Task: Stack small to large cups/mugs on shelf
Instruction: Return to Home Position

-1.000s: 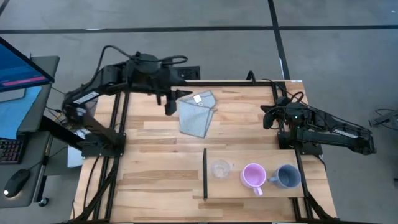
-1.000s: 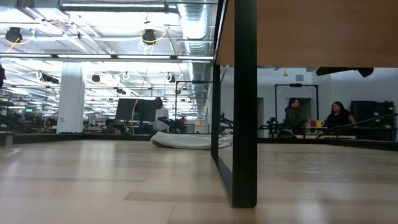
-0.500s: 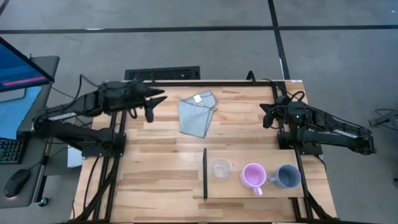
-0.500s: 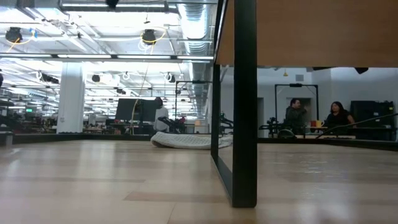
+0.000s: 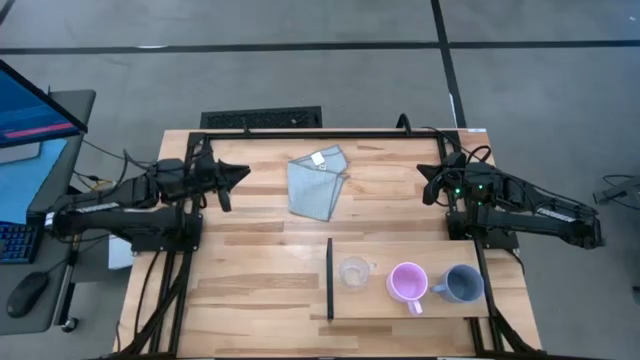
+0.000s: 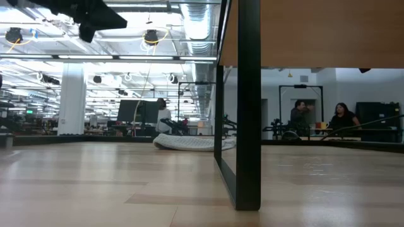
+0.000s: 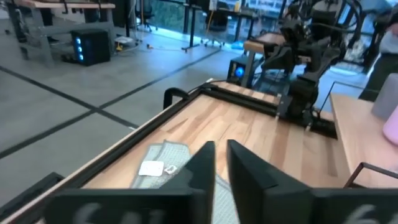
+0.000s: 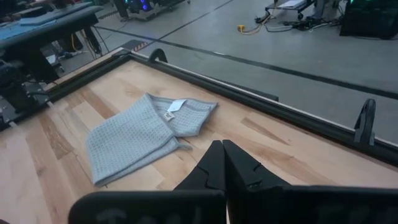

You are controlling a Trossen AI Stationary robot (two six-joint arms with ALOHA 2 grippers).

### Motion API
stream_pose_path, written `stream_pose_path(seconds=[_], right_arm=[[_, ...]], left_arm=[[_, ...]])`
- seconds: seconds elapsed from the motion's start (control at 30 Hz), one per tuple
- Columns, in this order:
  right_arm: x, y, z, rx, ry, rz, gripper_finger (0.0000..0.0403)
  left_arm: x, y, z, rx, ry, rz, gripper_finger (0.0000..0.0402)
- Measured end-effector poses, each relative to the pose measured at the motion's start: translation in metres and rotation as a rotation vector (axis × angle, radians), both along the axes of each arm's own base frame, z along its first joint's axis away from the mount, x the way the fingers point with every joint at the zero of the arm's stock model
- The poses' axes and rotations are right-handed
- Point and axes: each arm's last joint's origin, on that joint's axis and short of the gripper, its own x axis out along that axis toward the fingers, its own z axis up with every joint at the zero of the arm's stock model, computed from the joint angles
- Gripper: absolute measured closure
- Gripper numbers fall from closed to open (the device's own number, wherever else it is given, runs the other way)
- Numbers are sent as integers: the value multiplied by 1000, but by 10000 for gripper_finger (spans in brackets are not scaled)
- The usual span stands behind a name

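Three vessels stand upright in a row on the light-wood shelf point(image 5: 405, 305): a clear cup point(image 5: 353, 271) nearest the black divider strip point(image 5: 330, 278), a pink mug point(image 5: 407, 282), and a grey-blue mug point(image 5: 460, 284). My left gripper point(image 5: 238, 172) hovers at the table's far left, well away from them, with a narrow gap between its fingers point(image 7: 221, 165) and nothing in it. My right gripper point(image 5: 424, 182) hovers at the far right, shut point(image 8: 222, 155) and empty. In the low view only a dark part of my left arm point(image 6: 88, 12) shows.
A folded light-blue cloth point(image 5: 318, 183) lies flat on the table between the two grippers, toward the far edge. Bare tabletop point(image 5: 260, 270) stretches left of the shelf. In the low view the shelf's black post point(image 6: 248, 101) stands in front. People sit far off in the room.
My left gripper has drawn back from beside the cloth toward the table's left edge and has sunk lower as the arm folded in. The cloth and the three vessels have not moved.
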Motion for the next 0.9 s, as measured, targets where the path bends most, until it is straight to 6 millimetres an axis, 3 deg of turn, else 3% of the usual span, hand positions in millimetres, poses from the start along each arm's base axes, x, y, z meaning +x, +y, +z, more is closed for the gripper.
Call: stream_pose_path(seconds=[0.1,0.53,0.9], right_arm=[[0,0,0,1,0,0,394],[3,-1,0,-22,-49,0,399],[16,-5,-38,-75,-147,11,399]], left_arm=[[-6,-1,-7,-13,-23,2,395],[-14,-2,-31,-27,-36,37,401],[-14,-2,-67,-30,-99,18,401]])
